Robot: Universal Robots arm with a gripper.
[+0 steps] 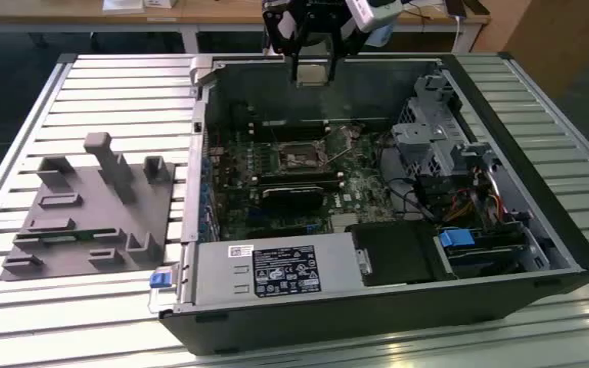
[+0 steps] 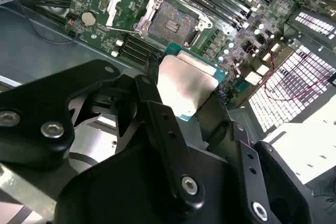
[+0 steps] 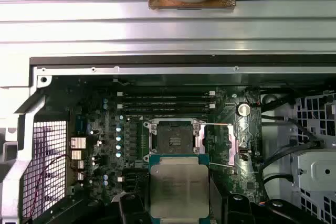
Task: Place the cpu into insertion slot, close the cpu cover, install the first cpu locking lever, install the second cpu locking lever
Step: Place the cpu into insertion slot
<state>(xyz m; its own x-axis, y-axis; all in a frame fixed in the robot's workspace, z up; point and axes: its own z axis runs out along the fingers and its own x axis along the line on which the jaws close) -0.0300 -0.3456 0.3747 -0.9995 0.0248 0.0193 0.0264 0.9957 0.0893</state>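
Gripper (image 1: 313, 77) had its fingers clamped on the cpu (image 3: 179, 188), one black finger on each of two opposite edges. In both wrist views the chip's silver-grey top faced the camera, with its green rim showing round it. The hand hung high over the open case (image 1: 540, 253), above the wall farthest from the exterior camera, and touched nothing but the chip.

Down below the fingertips lay the motherboard (image 3: 105, 145). On it sat the slot (image 3: 174, 139), bare and dark inside its silver rim, well apart from the cpu. The cover (image 2: 114, 4) stood swung open just beside the slot, green board showing through its cut-out. A thin lever (image 1: 343, 151) stuck up at a slant next to the slot. The memory banks (image 3: 165, 100) ran in long rows just past the slot.

Farther from the hand, a black block (image 1: 294, 195) lay across the board beyond the slot. The power supply (image 1: 274, 272) filled the case's end farthest from the gripper. Below the hand and toward the exterior view's right stood a drive cage (image 1: 428, 138) with cables beside it. Well off toward the exterior view's left, a grey fixture (image 1: 90, 207) rested on the slatted table (image 1: 100, 84).
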